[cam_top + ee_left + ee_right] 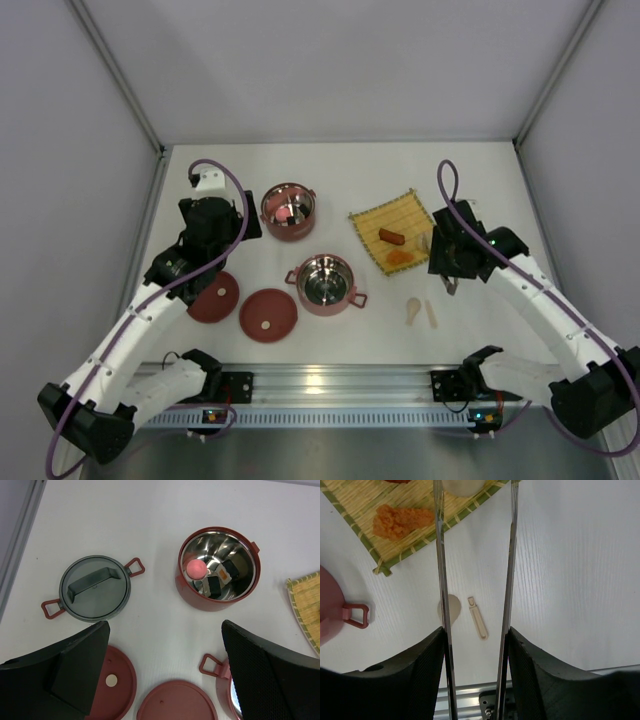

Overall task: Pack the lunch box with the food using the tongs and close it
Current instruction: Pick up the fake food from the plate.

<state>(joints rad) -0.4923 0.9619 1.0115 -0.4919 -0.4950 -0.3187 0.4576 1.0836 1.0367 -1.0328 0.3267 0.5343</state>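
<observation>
My right gripper holds the tongs, one thin metal arm pressed against each finger. The arms stay spread and reach up over the yellow mat, either side of a cream piece. An orange piece lies on the mat to its left, and a sausage lies farther back. The far lunch box bowl holds a pink round and black-and-white rolls. The near bowl looks empty. My left gripper hangs open above two dark-red lids.
A grey lid with red handles lies left of the far bowl. A small beige spoon and a beige stick rest on the table between the mat and the metal rail. Grey walls enclose the table on three sides.
</observation>
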